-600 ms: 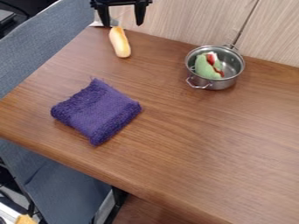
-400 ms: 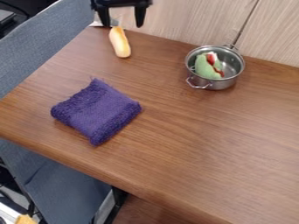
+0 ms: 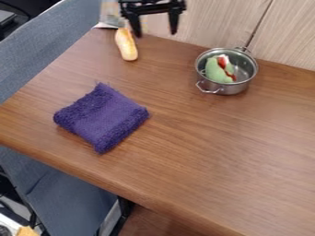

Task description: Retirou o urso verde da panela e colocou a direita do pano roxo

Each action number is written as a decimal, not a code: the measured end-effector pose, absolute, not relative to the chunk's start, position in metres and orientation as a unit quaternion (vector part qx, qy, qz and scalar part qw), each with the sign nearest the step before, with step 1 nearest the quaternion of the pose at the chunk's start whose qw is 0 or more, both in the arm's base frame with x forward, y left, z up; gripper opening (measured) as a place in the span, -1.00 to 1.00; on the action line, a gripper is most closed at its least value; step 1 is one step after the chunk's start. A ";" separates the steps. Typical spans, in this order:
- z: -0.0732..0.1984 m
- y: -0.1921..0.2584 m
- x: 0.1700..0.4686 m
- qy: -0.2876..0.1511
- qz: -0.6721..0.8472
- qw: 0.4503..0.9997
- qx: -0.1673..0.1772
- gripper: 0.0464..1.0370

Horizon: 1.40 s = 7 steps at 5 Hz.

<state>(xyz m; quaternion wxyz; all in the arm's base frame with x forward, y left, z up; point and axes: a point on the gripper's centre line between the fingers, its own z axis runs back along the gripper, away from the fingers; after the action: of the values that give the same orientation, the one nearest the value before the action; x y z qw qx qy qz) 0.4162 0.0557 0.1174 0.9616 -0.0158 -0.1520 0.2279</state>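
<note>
Rounded pale-green bear, red and white along one side, inside round shiny metal pot, black two-fingered end effector open, empty.

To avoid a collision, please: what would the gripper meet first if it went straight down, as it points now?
The gripper would probably meet the wooden table between the bread and the pot; depth is unclear, so one finger might touch the bread first.
</note>
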 end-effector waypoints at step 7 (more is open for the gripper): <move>0.064 -0.039 0.458 -0.098 0.079 0.992 -0.003 0.93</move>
<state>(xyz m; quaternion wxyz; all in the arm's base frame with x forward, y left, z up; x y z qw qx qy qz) 0.4577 -0.0391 0.0639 0.9920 -0.0026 -0.0984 0.0790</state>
